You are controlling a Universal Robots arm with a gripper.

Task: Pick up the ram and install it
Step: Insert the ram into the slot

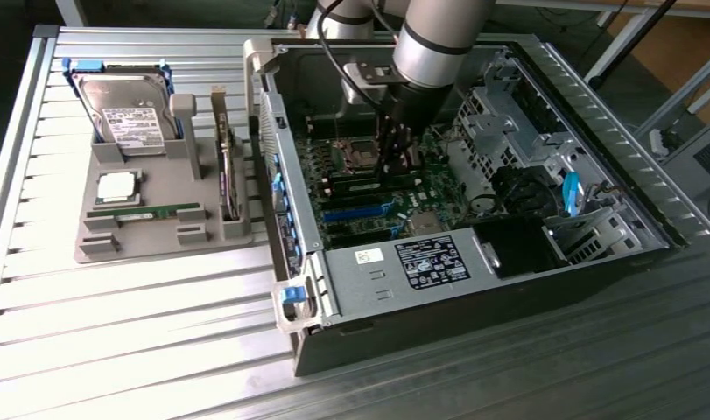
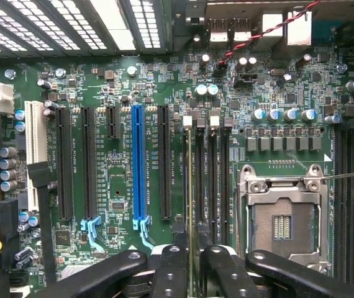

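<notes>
Reaching down into the open computer case (image 1: 495, 219), the arm has its hand (image 1: 398, 171) low over the motherboard (image 1: 378, 197), near the case's centre. In the wrist view the hand (image 2: 189, 264) is clamped on the ram (image 2: 189, 180), which is seen edge-on as a thin line running up from between the fingers (image 2: 171, 273). That edge lies along the memory slots (image 2: 209, 180), just at 9 o'clock of the open CPU socket (image 2: 282, 223) and at 3 o'clock of the blue expansion slot (image 2: 138, 164). Whether the stick is seated in a slot or hangs just above it cannot be told.

On the table (image 1: 121, 324), at 9 o'clock of the case in the exterior view, stands a grey parts holder (image 1: 156, 223). A second ram stick (image 1: 144, 213) lies flat near its front, with the square silver CPU chip (image 1: 117, 185) just behind it at 12 o'clock. A hard drive (image 1: 127, 114) leans at the holder's far end, and a dark expansion card (image 1: 228, 166) stands on edge along the side nearest the case.
</notes>
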